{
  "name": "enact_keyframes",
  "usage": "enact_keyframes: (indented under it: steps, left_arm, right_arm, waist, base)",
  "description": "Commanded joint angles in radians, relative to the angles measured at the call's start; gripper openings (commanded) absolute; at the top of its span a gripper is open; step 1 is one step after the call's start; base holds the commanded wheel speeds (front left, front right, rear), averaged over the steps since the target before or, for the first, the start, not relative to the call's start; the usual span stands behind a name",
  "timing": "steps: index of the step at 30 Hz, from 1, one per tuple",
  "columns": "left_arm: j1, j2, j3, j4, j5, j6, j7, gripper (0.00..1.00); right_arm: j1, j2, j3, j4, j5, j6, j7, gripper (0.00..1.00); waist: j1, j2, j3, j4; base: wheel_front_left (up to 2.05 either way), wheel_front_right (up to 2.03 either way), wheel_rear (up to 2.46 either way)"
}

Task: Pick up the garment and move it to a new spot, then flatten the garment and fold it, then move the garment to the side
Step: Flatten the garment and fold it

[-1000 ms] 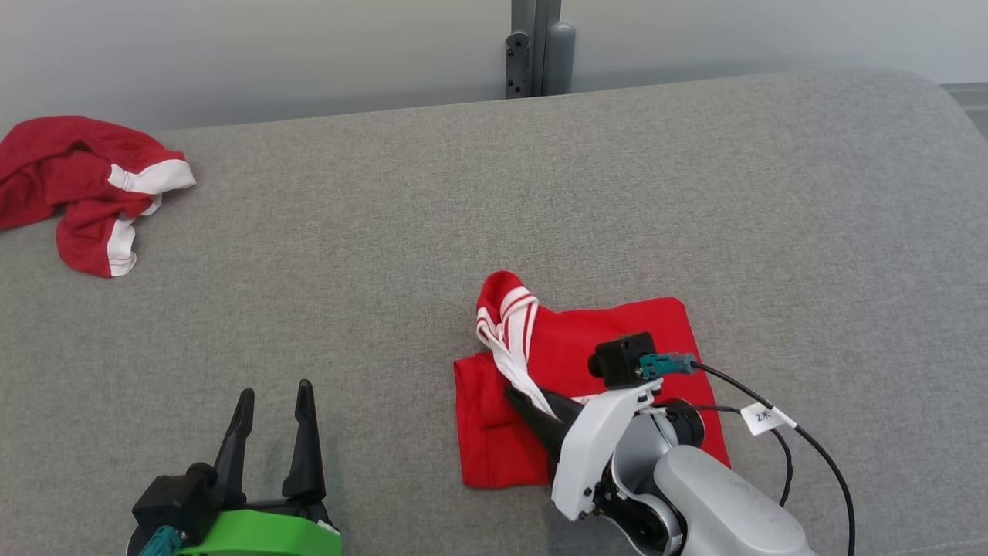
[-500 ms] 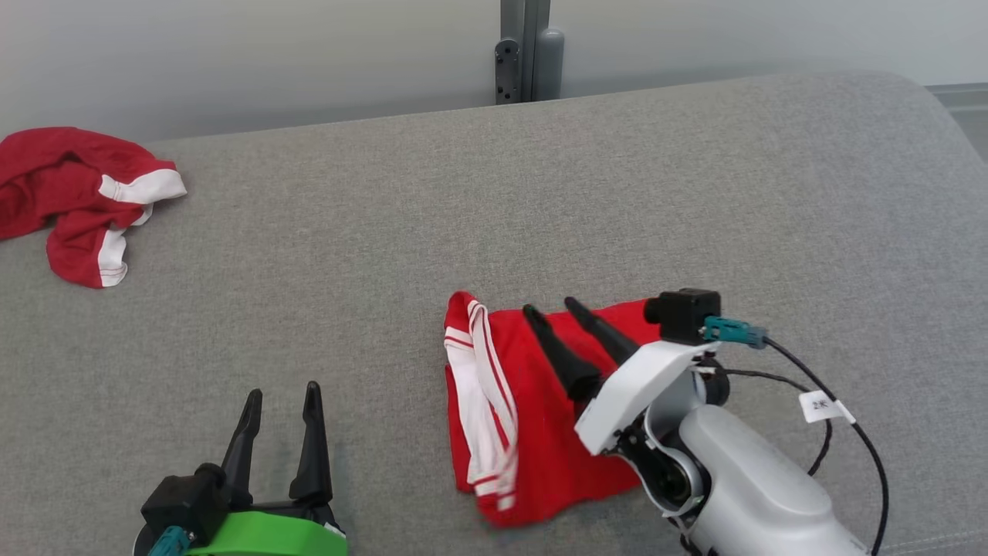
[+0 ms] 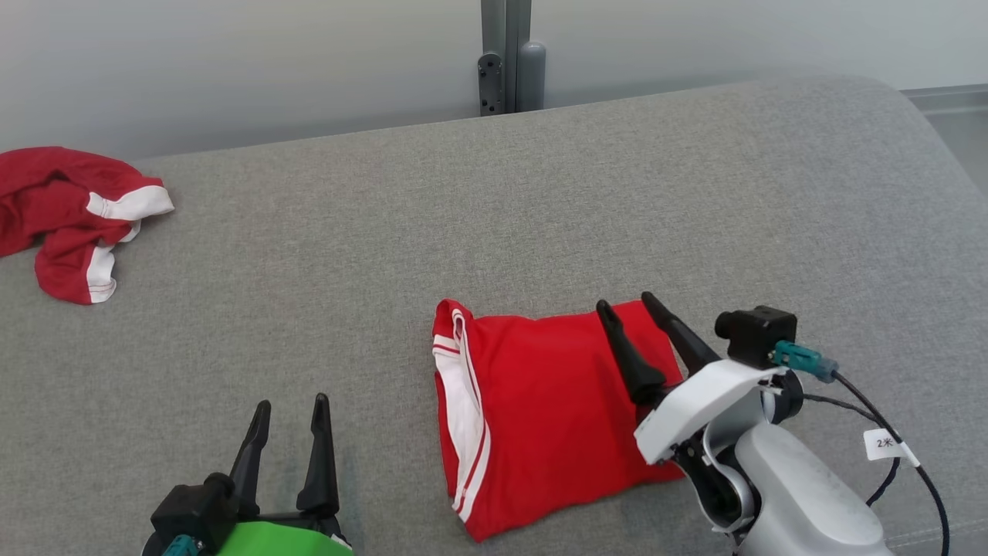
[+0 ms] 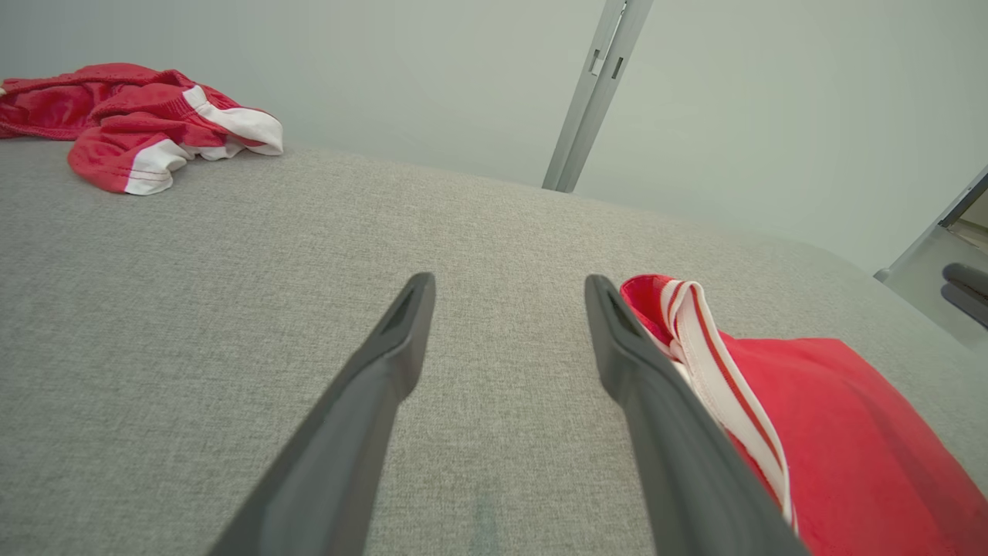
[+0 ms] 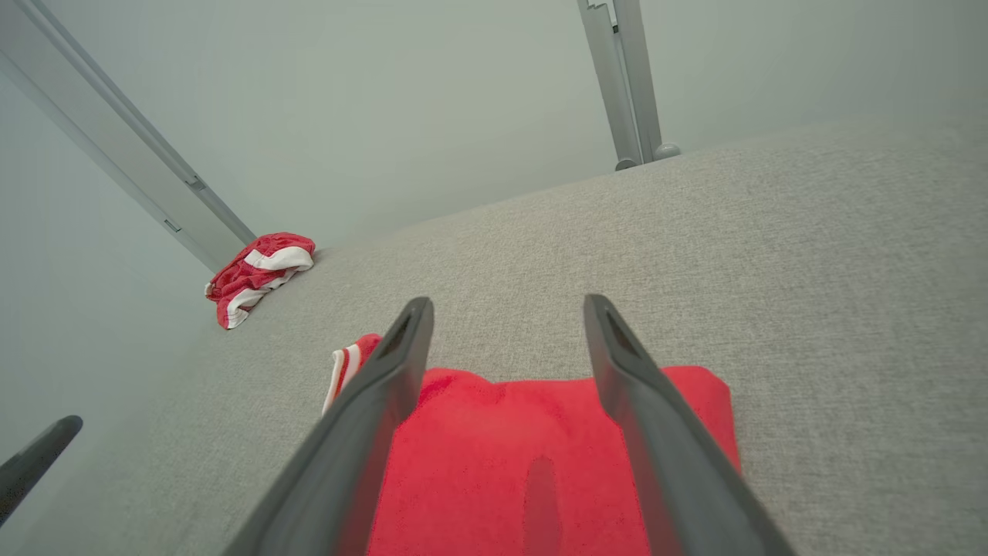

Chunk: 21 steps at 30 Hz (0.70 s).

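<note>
The garment (image 3: 532,409) is red with white stripes along its left edge and lies folded flat on the grey cushion, at the centre front in the head view. My right gripper (image 3: 627,303) hovers open over the garment's right part, with nothing between its fingers. In the right wrist view the red cloth (image 5: 540,463) lies beneath the spread fingers (image 5: 401,363). My left gripper (image 3: 289,405) stands open and empty at the lower left, apart from the cloth. In the left wrist view the garment (image 4: 810,432) lies just right of the gripper's right finger.
A second red and white garment (image 3: 69,216) lies crumpled at the far left of the cushion (image 3: 617,193). A grey post (image 3: 505,54) stands behind the cushion's back edge against a pale wall.
My right gripper let go of the striped edge, opened and drew back to the right. The lifted edge dropped and the garment now lies flat. The camera has shifted.
</note>
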Motion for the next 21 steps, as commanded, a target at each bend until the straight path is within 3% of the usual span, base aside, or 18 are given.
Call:
enact_keyframes:
  steps: [1, 2, 3, 5, 6, 11, 21]
  left_arm:
    - [0.006, 0.001, -0.002, 0.0, 0.004, -0.005, 0.001, 1.0]
    - [0.003, 0.001, -0.005, 0.002, 0.003, -0.006, 0.001, 1.0]
    - [-0.001, 0.0, -0.008, 0.003, 0.003, -0.006, 0.001, 1.0]
    - [-0.01, 0.001, -0.011, 0.005, 0.002, -0.007, 0.001, 1.0]
    - [-0.016, 0.001, -0.013, 0.006, 0.002, -0.007, 0.001, 1.0]
    - [-0.033, 0.003, -0.02, 0.005, 0.005, -0.005, 0.001, 1.0]
    - [-0.059, 0.0, -0.021, 0.005, -0.007, -0.003, 0.001, 1.0]
  right_arm:
    - [0.017, 0.007, 0.012, 0.003, -0.021, 0.0, -0.002, 1.0]
    - [0.019, 0.013, 0.021, 0.008, -0.03, 0.0, -0.002, 1.0]
    - [0.02, 0.02, 0.034, 0.014, -0.037, 0.0, -0.001, 0.55]
    - [0.012, 0.03, 0.066, 0.039, -0.06, 0.0, -0.002, 0.11]
    - [0.003, 0.035, 0.083, 0.058, -0.074, 0.0, -0.004, 0.0]
    - [-0.052, 0.058, 0.178, 0.183, -0.132, 0.0, -0.014, 0.0]
    - [-0.164, 0.086, 0.274, 0.37, -0.145, 0.0, -0.068, 0.0]
  waist:
    - [0.0, 0.0, 0.001, 0.004]
    - [0.0, 0.0, 0.002, 0.008]
    - [0.0, 0.0, 0.004, 0.014]
    - [0.0, 0.0, 0.01, 0.029]
    - [0.0, 0.0, 0.013, 0.04]
    - [0.0, 0.0, 0.038, 0.106]
    - [0.0, 0.0, 0.08, 0.237]
  base:
    - [0.0, 0.0, 0.0]
    - [0.0, 0.0, 0.0]
    - [0.0, 0.0, 0.0]
    - [0.0, 0.0, 0.0]
    - [0.0, 0.0, 0.0]
    - [0.0, 0.0, 0.0]
    - [0.0, 0.0, 0.0]
